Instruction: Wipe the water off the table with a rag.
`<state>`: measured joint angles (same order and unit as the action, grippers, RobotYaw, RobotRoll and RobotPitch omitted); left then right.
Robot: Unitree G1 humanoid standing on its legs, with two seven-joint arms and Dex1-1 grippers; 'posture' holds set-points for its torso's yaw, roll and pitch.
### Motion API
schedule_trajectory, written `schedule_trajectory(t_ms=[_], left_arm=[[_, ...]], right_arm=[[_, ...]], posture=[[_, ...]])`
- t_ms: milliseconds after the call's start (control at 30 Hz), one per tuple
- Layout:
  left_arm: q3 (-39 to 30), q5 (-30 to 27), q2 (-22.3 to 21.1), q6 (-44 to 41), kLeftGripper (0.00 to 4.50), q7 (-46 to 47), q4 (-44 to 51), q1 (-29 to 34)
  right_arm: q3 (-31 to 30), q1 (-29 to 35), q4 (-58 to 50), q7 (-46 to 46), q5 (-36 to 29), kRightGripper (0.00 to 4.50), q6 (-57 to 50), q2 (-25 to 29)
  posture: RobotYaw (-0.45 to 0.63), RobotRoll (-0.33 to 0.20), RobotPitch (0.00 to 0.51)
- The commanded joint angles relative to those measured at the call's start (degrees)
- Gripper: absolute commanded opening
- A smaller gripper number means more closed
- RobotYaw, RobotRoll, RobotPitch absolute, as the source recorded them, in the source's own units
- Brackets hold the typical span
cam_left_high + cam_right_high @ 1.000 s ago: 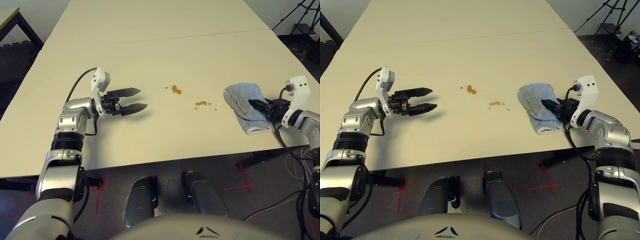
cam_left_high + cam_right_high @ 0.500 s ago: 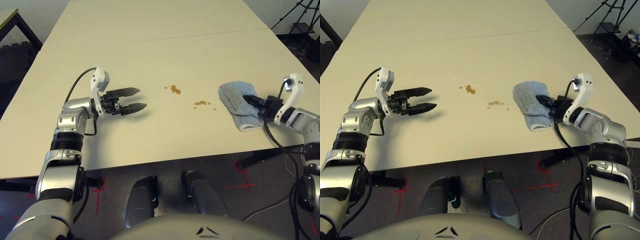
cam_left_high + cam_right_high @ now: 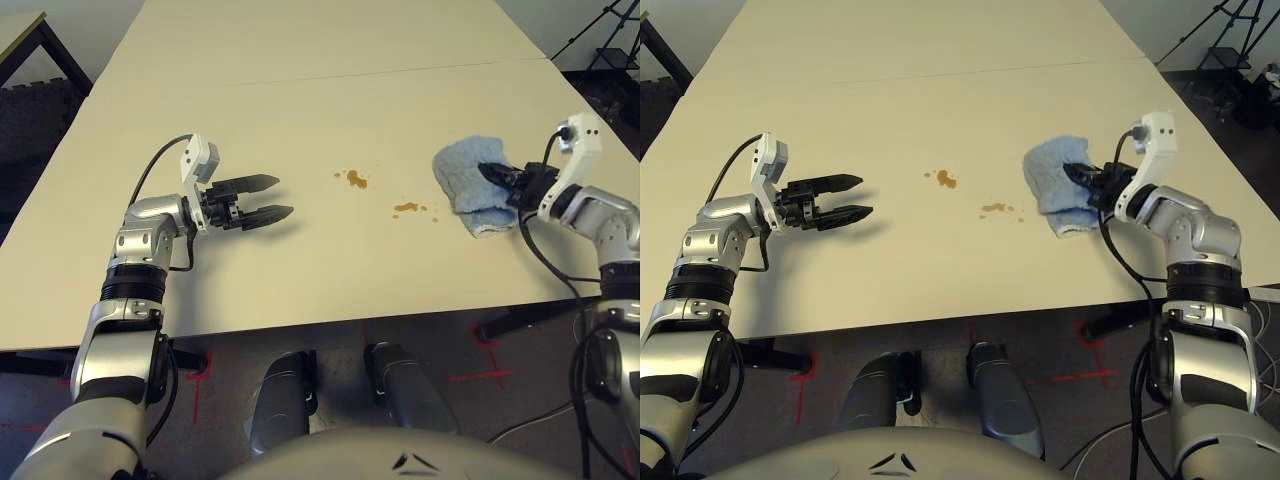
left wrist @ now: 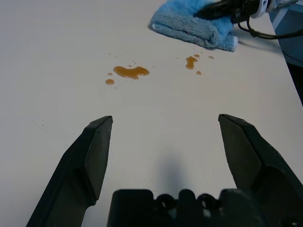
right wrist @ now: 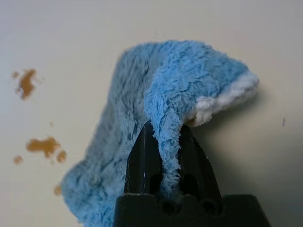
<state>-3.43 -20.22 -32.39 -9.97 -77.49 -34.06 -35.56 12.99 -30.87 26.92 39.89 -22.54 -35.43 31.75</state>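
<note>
My right hand (image 5: 163, 156) is pinching a fold of the rag (image 3: 470, 180), which is partly lifted off the surface (image 3: 300, 90). The water (image 3: 405, 208) sits just to the left of it. Next I think I should slide the rag over those spots. My left hand (image 3: 268, 198) waits wide open, far from the rag

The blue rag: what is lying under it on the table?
Under the rag only the table shows at its edges. The water lies beside it, uncovered. Whatever the cloth itself covers is hidden. The right gripper pinches a fold.
</note>
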Motion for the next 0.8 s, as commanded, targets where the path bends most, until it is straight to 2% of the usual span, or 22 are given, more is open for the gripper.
schedule_trajectory(t_ms=[33, 800], left_arm=[[-0.05, 0.00, -0.42, 0.26, 4.50, 0.01, 1.48, 0.63], [0.23, -0.01, 0.09, 0.61, 4.50, -0.27, 1.13, 0.64]], right_arm=[[-2.75, 2.57, -0.93, -1.07, 2.20, 0.06, -0.08, -1.12], [-10.08, 11.17, -24.72, -1.63, -1.66, 0.06, -14.96, -10.30]], posture=[[-0.30, 0.000, 0.138], [-0.31, 0.000, 0.137]])
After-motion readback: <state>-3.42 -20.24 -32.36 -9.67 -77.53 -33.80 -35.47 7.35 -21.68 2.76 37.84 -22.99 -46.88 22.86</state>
